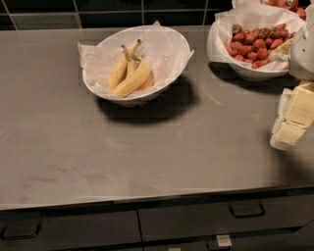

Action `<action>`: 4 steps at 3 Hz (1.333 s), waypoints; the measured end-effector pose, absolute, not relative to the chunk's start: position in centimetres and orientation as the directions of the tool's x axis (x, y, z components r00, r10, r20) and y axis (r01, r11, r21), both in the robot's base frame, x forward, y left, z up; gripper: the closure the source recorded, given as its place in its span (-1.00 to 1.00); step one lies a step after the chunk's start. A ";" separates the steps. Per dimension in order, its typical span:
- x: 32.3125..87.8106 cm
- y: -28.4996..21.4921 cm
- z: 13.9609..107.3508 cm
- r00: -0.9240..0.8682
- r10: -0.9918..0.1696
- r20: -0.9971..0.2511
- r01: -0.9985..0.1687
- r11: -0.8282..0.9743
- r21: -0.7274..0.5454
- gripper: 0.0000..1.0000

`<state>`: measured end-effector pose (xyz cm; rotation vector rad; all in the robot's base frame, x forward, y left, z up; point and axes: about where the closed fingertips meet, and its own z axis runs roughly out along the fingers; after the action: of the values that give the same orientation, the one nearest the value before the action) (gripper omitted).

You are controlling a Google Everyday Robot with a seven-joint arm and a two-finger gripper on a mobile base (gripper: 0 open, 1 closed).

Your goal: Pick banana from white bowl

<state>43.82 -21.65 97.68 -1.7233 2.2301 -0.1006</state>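
Note:
The white bowl (169,41), wide and lined with crinkled white paper, stands on the grey counter at the back left of centre. A small bunch of yellow bananas (128,73) lies in it, stems pointing up and to the back. Something orange shows under the bananas at their right side. My gripper (293,120), cream-coloured, hangs at the right edge of the view above the counter. It is well to the right of the bowl and lower in the picture, apart from it, and nothing shows in it.
A paper-lined white bowl of red strawberries (255,44) stands at the back right, just behind my gripper. Another paper-lined bowl (284,4) is cut off at the top right. A dark tiled wall runs behind; drawers with handles (247,211) sit below the counter's front edge.

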 end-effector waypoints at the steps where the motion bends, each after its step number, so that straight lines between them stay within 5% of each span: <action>1: 43.8 -21.6 97.7 -0.221 -0.953 -0.207 -0.930 0.270 -0.248 -1.00; 4: 48.8 -16.9 99.6 0.083 -0.951 -0.299 -0.959 0.004 -0.282 -1.00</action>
<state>48.78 -16.86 99.57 -1.9618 1.8822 0.0291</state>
